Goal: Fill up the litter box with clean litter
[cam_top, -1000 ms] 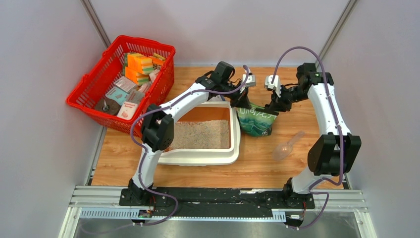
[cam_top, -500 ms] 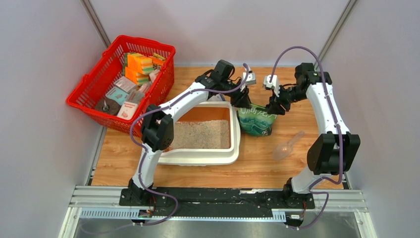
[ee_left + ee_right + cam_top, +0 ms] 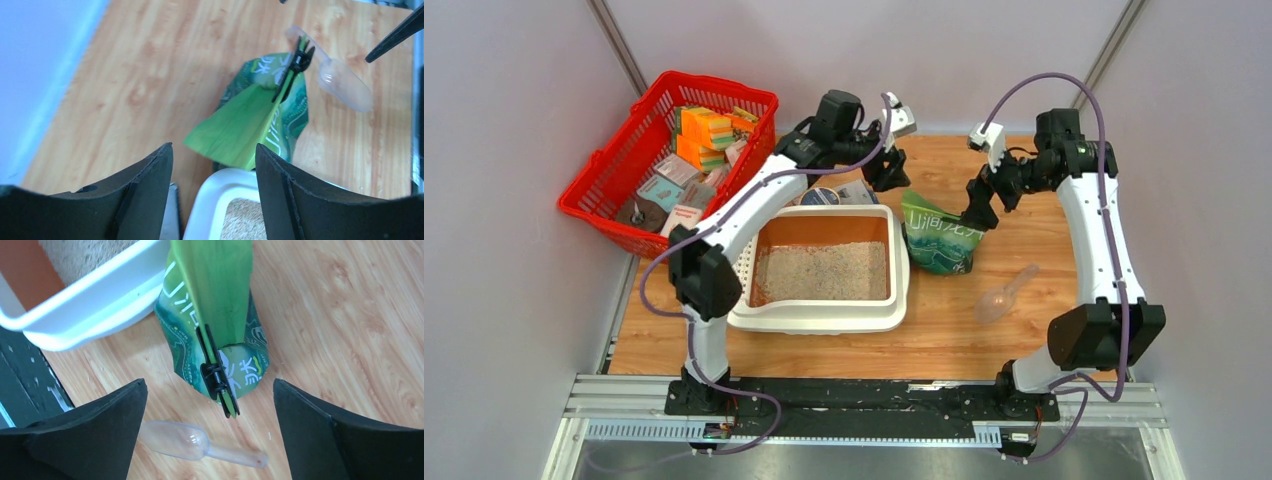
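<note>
Litter lies as a pale bed across the box, which sits left of the surface's middle, so filling looks all but done. Just beside its right edge the green bag stands pinched shut by a black clip, the clear scoop lying further right. Left fingers and right fingers hang spread and empty above the bag; any top-up needs that clip off first.
</note>
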Available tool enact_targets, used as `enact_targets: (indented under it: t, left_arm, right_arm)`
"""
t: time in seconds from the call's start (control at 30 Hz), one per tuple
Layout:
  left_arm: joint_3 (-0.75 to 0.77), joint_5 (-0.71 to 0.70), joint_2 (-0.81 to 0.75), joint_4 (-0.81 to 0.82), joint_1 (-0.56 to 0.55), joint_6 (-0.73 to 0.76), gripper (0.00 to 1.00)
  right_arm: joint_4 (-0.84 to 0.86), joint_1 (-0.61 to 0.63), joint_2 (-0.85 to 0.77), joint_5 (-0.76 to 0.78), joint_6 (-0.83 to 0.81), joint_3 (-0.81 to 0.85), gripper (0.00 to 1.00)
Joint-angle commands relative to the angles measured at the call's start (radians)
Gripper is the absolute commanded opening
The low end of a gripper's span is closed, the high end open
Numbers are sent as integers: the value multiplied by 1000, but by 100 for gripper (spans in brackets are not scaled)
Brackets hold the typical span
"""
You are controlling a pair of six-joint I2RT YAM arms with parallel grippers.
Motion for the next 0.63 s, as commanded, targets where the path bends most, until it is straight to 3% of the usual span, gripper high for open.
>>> enact_targets:
  t: [0.0, 0.03, 0.17, 0.3, 0.43, 0.6]
  left_arm:
    - [-37, -227, -190, -74, 3, 16, 69]
    - [-41, -258, -223, -96, 4, 18, 69]
    - [-51, -405, -306, -249, 15, 13, 69]
    - [-67, -410, -389, -439, 47, -20, 70]
    - [-138, -385, -521, -463, 104, -51, 72]
    - [-228, -503, -653, -371, 129, -7, 73]
  right_arm:
    - [204, 1, -92, 155, 348, -26, 100]
    - [318, 1, -104, 219, 510, -55, 100]
    - [456, 3, -138, 607, 761, -57, 100]
    - [424, 4, -155, 897, 810, 0, 100]
    - [433, 6, -212, 971, 824, 0, 100]
    - [421, 9, -265, 908, 829, 44, 100]
